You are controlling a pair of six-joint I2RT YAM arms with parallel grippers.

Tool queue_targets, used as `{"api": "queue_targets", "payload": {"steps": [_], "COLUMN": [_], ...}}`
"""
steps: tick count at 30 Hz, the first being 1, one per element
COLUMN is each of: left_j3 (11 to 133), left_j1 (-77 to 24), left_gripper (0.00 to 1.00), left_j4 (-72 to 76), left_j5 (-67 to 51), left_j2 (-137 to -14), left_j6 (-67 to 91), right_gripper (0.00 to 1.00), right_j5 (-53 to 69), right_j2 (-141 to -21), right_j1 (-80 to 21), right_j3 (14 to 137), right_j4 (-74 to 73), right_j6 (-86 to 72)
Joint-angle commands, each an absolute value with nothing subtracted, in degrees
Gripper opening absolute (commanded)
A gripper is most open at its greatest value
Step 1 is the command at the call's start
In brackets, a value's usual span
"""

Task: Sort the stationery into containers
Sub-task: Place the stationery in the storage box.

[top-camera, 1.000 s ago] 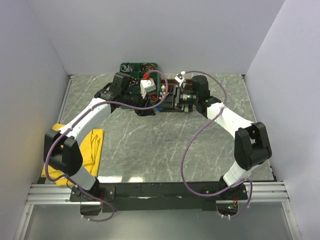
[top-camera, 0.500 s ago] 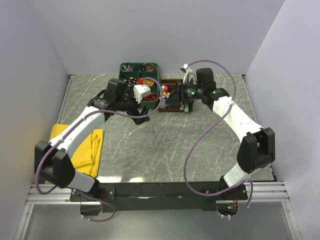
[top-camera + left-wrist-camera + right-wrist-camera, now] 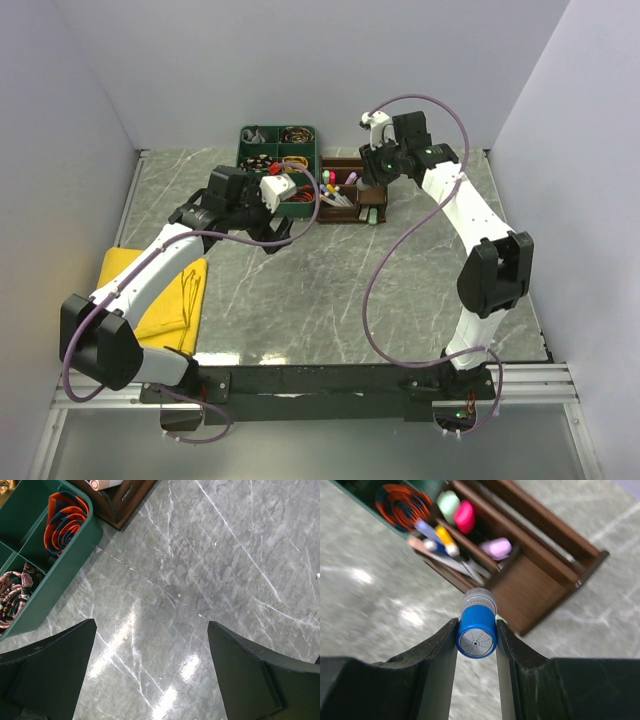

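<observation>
Since a second ago both arms have pulled apart from the tight huddle they made over the organiser: the left one has drawn back to the left and spread its jaws, and the right one has swung toward the organiser's far right side. At far left, a yellow cloth (image 3: 150, 290) lies rumpled on the grey marble table (image 3: 330, 290). Next, the left gripper (image 3: 277, 232) hangs over bare table just in front of a green tray (image 3: 243, 150), jaws wide apart and holding nothing. Its wrist view shows two dark fingers (image 3: 50, 670) with only marble between them. The green tray is split into compartments, and an orange-and-navy coil (image 3: 65, 522) sits in the compartment nearest the organiser. Just beside the tray's right side stands the dark brown wooden organiser (image 3: 372, 190). Its narrow slots hold stationery: a mint highlighter (image 3: 448, 502), a pink highlighter (image 3: 465, 516), a lilac highlighter (image 3: 497, 547) and several slanted pens (image 3: 442, 535), while its wider compartment shows bare wood. Furthest right, the right gripper (image 3: 476, 625) is clamped on a blue cap (image 3: 476, 640), a short blue cylinder seen end-on with a clear piece beyond it. The cap is held in the air above the organiser.
</observation>
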State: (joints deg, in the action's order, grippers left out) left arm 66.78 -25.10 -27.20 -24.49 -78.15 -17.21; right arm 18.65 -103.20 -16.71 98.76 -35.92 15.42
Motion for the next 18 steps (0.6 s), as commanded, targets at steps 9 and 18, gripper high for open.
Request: {"api": "queue_targets", "payload": {"steps": [9,18], "left_j3": [66.45,66.53], "left_j1": [-23.99,-23.56], "left_gripper": [1.00,0.99], "left_j4": [-25.40,-25.31], "left_j5": [-24.35,-24.52], "left_j2": [-76.55,-77.43], "left_j6": [-16.61,-16.44], "right_gripper": [0.01,0.01], "right_j5": [10.90,10.28], "right_j2": [-111.44,-120.84], "right_j1": [-15.64,-15.12], "right_j3": [110.47,121.36], "right_j4": [-41.22,-48.24], "right_j6": [21.70,22.06]}}
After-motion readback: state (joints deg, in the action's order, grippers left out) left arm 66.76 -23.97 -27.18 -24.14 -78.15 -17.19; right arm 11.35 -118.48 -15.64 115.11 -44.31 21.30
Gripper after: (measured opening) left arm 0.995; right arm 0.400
